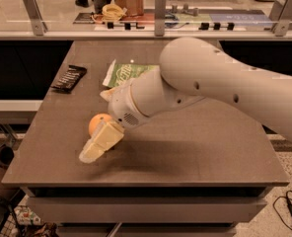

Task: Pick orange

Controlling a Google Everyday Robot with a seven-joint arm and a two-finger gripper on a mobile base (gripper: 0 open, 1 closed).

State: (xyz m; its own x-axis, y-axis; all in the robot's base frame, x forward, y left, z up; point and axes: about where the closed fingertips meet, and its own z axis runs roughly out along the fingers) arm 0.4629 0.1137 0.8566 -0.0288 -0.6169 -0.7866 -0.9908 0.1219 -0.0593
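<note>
Gripper low on the table, right in front of the orange

The gripper's pale, blocky, cream-coloured end angles down to the left, its tip at the matte brown tabletop; I cannot tell whether it is open or closed. The round, smooth-looking orange sits just behind it, partly hidden. The glossy white arm reaches in from the right, thick and rounded. A crinkled green snack bag lies behind, a flat black ridged object to the left.

Round orange-skinned fruit, half hidden, lies between the cream two-finger gripper's spread fingers, seemingly touching the nearer, lower one.
</note>
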